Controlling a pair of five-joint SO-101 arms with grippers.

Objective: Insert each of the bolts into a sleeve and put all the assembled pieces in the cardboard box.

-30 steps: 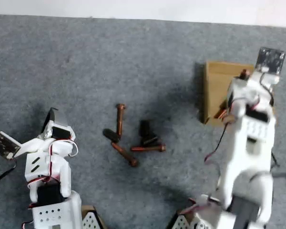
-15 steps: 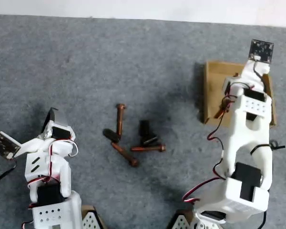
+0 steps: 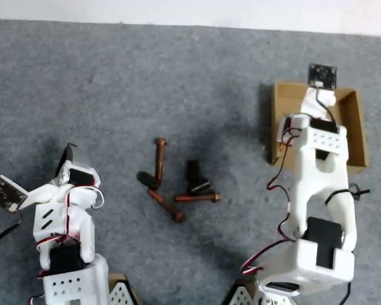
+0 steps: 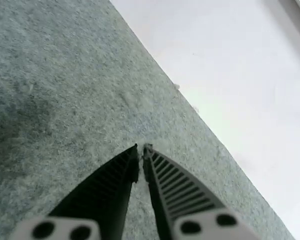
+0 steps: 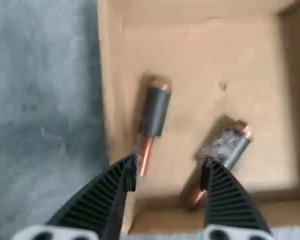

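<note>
From above, the cardboard box (image 3: 276, 127) sits open on grey felt (image 3: 178, 76). The right arm (image 3: 317, 171) stretches over it, and its wrist covers much of the box's floor. The way to the box from the arm's side is taken up by the arm itself. Well apart from the box, between it and the left arm (image 3: 63, 222), three loose copper bolts (image 3: 160, 159) lie flat among a few black sleeves (image 3: 193, 170). One bolt's end meets a sleeve, and whether it sits inside cannot be told. The left arm is folded low, farther from the box than the loose parts are. The left gripper (image 3: 68, 151) points over bare felt. A white strip (image 3: 178, 9) runs beyond the felt, past the box's far wall.

From the left wrist, the left gripper (image 4: 141, 149) is clenched on nothing, its ribbed black fingers (image 4: 110, 185) meeting at the tips above the felt (image 4: 50, 100). A white surface (image 4: 230, 75) begins where the felt ends.

From the right wrist, the right gripper (image 5: 168, 164) hangs released over the cardboard box (image 5: 107, 100), its jaws spread wide and holding nothing. Two assembled pieces lie on the box floor. The dark-sleeved piece (image 5: 156, 111) lies near a side wall, its copper shank just beside one fingertip. The paler piece (image 5: 225, 145) lies toward the box's middle, blurred, just beside the other fingertip. Felt (image 5: 40, 100) borders the box's side wall.
</note>
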